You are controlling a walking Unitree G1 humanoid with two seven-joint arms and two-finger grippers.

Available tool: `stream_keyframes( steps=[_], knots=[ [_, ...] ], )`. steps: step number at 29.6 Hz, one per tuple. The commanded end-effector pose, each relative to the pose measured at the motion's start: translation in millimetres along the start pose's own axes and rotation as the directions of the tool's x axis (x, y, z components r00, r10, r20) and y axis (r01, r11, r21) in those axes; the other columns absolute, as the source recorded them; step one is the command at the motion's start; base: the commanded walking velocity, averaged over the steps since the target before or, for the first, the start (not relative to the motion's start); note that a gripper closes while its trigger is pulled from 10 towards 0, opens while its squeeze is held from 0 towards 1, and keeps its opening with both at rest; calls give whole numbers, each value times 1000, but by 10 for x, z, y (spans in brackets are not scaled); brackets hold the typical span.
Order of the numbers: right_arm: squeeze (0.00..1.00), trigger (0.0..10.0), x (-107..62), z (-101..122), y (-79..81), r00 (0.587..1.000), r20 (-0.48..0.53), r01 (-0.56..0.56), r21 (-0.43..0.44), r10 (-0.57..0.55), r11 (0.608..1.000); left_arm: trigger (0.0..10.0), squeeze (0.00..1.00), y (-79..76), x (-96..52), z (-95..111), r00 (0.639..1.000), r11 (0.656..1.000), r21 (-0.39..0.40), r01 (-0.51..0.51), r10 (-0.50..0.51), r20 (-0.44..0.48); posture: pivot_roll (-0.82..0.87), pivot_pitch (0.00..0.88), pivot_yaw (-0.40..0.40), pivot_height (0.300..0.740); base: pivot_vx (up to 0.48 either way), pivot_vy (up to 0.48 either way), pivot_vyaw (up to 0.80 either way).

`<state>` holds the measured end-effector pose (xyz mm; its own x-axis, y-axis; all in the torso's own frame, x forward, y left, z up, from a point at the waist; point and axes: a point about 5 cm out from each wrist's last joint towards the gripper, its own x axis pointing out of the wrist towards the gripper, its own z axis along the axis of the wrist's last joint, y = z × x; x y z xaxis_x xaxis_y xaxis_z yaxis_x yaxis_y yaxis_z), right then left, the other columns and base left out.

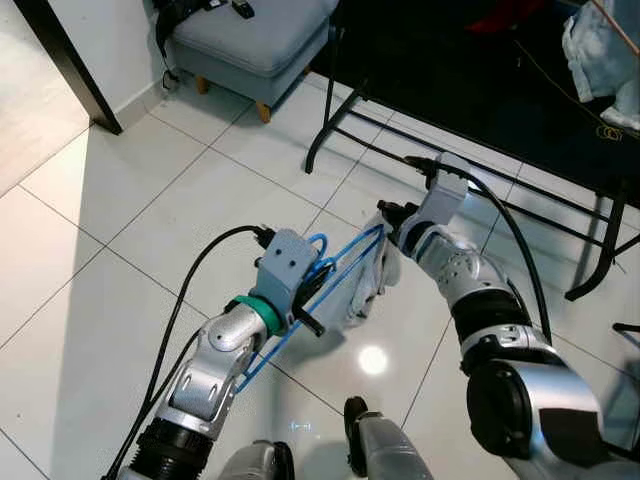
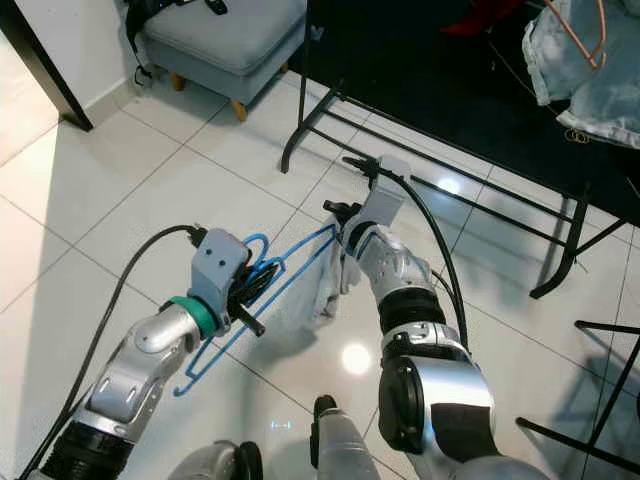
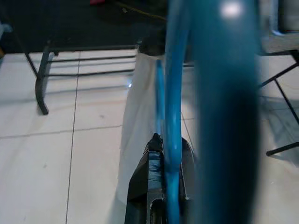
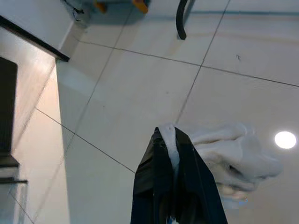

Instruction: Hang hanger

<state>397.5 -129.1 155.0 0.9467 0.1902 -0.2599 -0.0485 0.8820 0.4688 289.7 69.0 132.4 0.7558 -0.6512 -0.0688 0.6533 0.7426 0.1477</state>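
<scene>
In the left eye view, the left gripper [image 1: 312, 292] holds a blue plastic clothes hanger [image 1: 330, 268] near its hook end, above the glossy white tiled floor [image 1: 130, 230]; its black fingers are mostly hidden behind the grey wrist housing and the hanger's loops. The right gripper [image 1: 385, 222] meets the hanger's far end, where a white crumpled cloth [image 1: 362, 290] hangs down, and its fingertips pinch a fold of that cloth. A black metal-framed table stands just beyond the arms, its top cut off, and a grey cushioned footstool [image 1: 250, 40] sits further back beside the wall. In the right eye view, pale garments [image 2: 590, 70] lie on the table's right end, partly cut off. In the left wrist view, the fingers [image 3: 149, 186] are pressed together on a blue hanger bar, and a blurred blue bar close to the lens covers much of the scene. In the right wrist view, the fingers [image 4: 154, 186] pinch a fold of the white cloth over the tiles.
</scene>
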Motion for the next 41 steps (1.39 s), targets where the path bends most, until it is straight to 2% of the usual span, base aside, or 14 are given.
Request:
stream_keyframes(
  steps=[1,9,13,17,20,23,29,31,32,33,35,41],
  knots=[
    [0,10000,14,-13,45,1000,-1,-6,22,6,1000,10000,0,-84,14,57,998,999,16,41,-42,37,-86,194,23,737,0,0,0],
    [0,10000,31,215,103,997,69,-19,31,17,999,10000,0,-118,-12,22,998,997,52,50,-51,28,-87,193,16,737,0,0,0],
    [0,10000,32,250,117,997,79,-25,36,22,999,10000,0,-123,-16,15,998,997,51,52,-53,26,-87,193,16,737,0,0,0],
    [0,10000,41,306,290,992,90,-90,48,86,995,10000,0,-134,22,-6,999,997,64,48,-49,13,-90,197,13,737,0,0,0],
    [0,10000,37,270,396,988,80,-136,53,131,989,10000,0,-115,61,-34,999,996,82,34,-34,-1,-91,202,12,737,0,0,0],
    [0,10000,10,132,522,981,33,-191,53,189,980,10000,0,-60,128,-51,1000,995,101,-12,14,-13,-95,204,11,737,0,0,0],
    [0,10000,-26,24,532,981,7,-194,22,194,981,10000,0,23,167,-26,998,992,106,-64,65,-7,-95,204,10,737,0,0,0],
    [0,10000,-45,-56,333,992,0,-127,-44,127,991,10000,0,124,124,25,998,994,86,-70,70,2,-109,214,18,737,0,0,0],
    [0,10000,-47,-57,201,996,4,-84,-65,85,994,10000,0,150,56,52,999,997,75,-33,33,5,-109,214,18,737,0,0,0],
    [0,10000,-47,-57,201,996,4,-84,-65,85,994,10000,0,150,56,52,999,997,75,-33,33,5,-109,214,18,737,0,0,0],
    [0,10000,-46,-12,18,999,23,-25,-89,28,996,10000,0,160,-125,95,997,995,69,75,-75,-4,-98,217,23,737,0,0,0],
    [0,10000,-48,37,-122,999,38,28,-88,-25,996,10000,0,218,-399,94,978,971,126,202,-194,-75,-79,218,23,737,0,0,0]
  ],
)
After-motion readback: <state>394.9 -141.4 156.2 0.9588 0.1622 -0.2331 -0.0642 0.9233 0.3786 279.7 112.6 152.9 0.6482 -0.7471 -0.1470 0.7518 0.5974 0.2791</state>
